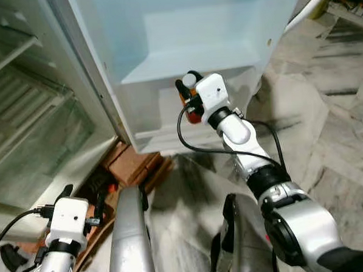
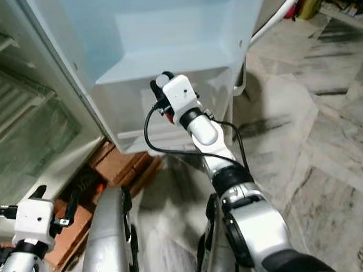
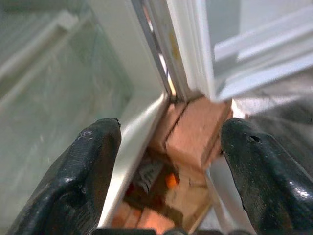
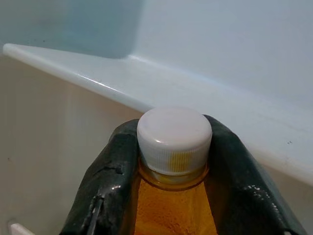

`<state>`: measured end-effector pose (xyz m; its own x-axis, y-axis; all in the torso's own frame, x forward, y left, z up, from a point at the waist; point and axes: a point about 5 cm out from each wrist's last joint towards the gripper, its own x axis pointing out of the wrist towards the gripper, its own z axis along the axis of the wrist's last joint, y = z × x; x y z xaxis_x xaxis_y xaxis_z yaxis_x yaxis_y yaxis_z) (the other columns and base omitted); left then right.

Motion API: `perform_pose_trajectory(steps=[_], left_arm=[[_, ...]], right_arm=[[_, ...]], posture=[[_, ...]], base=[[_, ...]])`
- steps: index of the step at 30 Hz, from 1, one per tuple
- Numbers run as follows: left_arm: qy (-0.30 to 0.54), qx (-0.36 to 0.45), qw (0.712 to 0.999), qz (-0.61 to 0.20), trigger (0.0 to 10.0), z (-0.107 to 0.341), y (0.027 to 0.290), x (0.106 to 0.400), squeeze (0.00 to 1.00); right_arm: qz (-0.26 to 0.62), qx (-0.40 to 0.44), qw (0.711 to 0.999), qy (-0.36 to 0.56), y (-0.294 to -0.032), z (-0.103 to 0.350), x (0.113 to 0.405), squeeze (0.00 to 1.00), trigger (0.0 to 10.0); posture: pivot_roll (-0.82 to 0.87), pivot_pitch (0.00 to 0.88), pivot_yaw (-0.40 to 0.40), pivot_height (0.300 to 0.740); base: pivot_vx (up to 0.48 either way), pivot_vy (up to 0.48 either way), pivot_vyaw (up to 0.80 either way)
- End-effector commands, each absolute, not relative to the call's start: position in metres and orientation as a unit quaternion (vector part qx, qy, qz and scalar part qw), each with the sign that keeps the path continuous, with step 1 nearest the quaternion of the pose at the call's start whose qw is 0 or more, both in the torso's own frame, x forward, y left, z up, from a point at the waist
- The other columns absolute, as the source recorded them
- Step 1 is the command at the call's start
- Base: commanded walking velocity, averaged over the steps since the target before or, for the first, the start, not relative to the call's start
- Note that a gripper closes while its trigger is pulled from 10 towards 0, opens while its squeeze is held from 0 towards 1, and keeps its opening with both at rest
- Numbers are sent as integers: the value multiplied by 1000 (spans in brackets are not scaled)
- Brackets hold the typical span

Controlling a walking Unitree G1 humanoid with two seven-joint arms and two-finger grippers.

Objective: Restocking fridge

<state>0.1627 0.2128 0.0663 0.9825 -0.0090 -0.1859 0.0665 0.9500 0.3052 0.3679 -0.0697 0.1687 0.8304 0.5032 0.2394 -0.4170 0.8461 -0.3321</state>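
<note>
My right gripper (image 1: 188, 96) is shut on an orange-filled bottle (image 4: 172, 196) with a white cap (image 4: 174, 133), holding it upright by the neck. It is raised against the inside of the open fridge door (image 1: 182, 38), just below the pale door shelf (image 4: 146, 93). The cap (image 1: 189, 79) pokes above the black fingers (image 4: 110, 176). My left gripper (image 3: 168, 161) is low at the left, open, with nothing between its fingers (image 3: 78, 181). It faces the foot of the fridge body (image 1: 40, 119).
Reddish-brown bricks (image 1: 131, 163) lie under the fridge's lower corner, also seen as bricks (image 3: 195, 132) from the left wrist. Glass shelves (image 1: 21, 102) fill the fridge interior at left. Marble floor (image 1: 327, 134) stretches to the right. Clutter sits at the far upper right.
</note>
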Motion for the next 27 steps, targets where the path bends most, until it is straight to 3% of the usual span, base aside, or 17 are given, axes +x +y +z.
perform_pose_trajectory(steps=[1, 10, 16, 27], left_arm=[[103, 161, 981, -20, 10000, 65, 215, 159, 0], [118, 163, 979, -22, 10000, 72, 215, 144, 0], [120, 158, 980, -16, 10000, 74, 215, 140, 0], [122, 159, 979, -31, 10000, 73, 215, 151, 0]], right_arm=[[191, -126, 950, -211, -85, 199, 378, 0, 10000], [197, -131, 928, -289, -70, 236, 381, 0, 10000], [271, -190, 879, -343, -61, 208, 343, 0, 10000], [280, -104, 879, -371, -53, 249, 314, 0, 10000]], posture=[[336, 254, -24, 572], [364, 308, -23, 572], [367, 321, -5, 572], [324, 304, 20, 572]], base=[[0, 0, 0], [0, 0, 0], [0, 0, 0], [0, 0, 0]])
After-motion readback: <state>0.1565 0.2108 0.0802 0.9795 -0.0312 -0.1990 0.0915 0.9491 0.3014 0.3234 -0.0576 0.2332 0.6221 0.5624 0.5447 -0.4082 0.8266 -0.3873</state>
